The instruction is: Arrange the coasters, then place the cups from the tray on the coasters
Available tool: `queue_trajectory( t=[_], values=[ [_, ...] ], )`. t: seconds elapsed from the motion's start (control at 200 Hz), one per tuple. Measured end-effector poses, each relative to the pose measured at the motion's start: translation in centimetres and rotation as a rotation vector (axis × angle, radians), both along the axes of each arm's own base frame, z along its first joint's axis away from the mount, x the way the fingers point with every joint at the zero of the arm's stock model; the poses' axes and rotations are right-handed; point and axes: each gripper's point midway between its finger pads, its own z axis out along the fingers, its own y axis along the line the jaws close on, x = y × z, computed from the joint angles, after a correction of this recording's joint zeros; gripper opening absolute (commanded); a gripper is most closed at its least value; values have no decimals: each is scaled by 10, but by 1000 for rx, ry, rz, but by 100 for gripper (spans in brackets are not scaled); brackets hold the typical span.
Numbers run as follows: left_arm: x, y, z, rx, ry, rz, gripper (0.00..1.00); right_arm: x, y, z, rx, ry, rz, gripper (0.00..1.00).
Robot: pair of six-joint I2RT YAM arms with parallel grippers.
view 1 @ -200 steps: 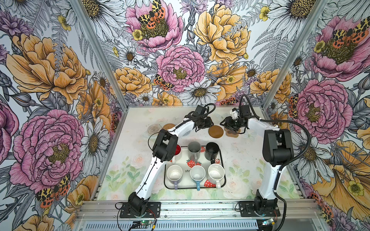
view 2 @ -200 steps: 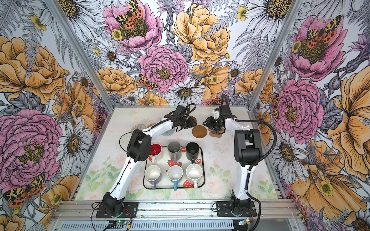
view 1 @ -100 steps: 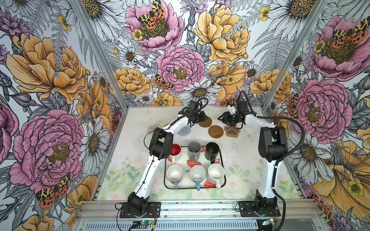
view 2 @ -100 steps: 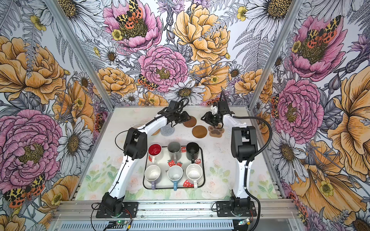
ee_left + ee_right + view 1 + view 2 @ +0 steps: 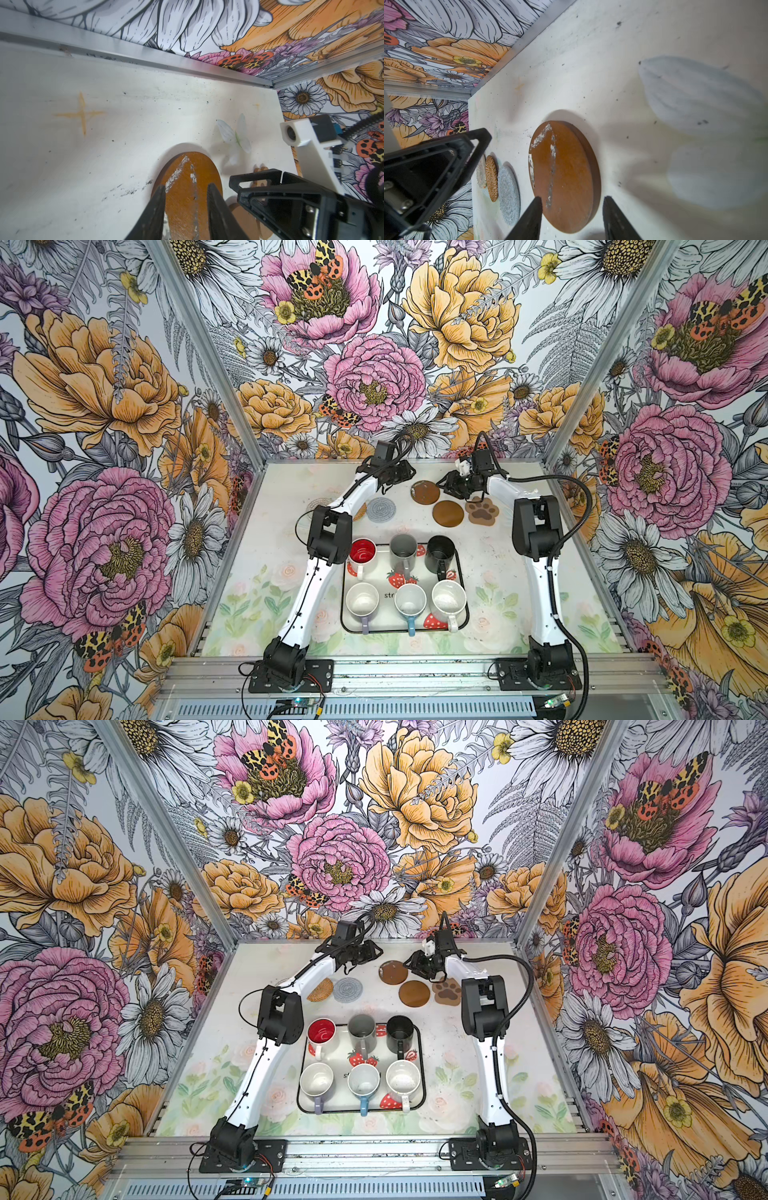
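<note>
left gripper point(image 5: 186, 186): parted, empty | right gripper point(image 5: 572, 197): parted, empty | scuffed round brown disc coaster point(image 5: 425, 492): lying flat between both | risk: grippers crowd one coaster, may collide or shove it

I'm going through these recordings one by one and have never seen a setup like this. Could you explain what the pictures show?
Two white robot arms are bolted to the near edge of a table. Two pictures look down on the whole scene from overhead, side by side. The other two come from small cameras on the arms' wrists.

On the table sits a strawberry-print tray carrying all six mugs. Beyond it lie six coasters: clear beaded, tan woven, grey woven, a scuffed brown disc, a plain brown disc and a paw-shaped one.

The left end effector and the right end effector both hover at the scuffed brown disc with their fingers apart. Neither appears to hold anything.
</note>
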Motion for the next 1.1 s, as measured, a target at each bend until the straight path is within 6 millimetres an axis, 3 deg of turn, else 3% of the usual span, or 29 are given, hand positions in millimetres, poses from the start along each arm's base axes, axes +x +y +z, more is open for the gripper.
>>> queue_trajectory(
  t=[0.19, 0.455, 0.886, 1.101],
  values=[
    [1, 0, -30, 5, 37, -8, 36, 15, 4, -1, 26, -9, -6, 49],
    [11, 1, -15, -53, 1, -3, 36, 35, 13, -10, 81, -13, -5, 48],
    [11, -1, -42, -57, 37, 7, 35, 33, 38, -10, 150, -6, 57, 48],
    [9, -4, -42, -65, 43, 8, 34, 25, 51, -12, 167, 7, 93, 46]
  ],
)
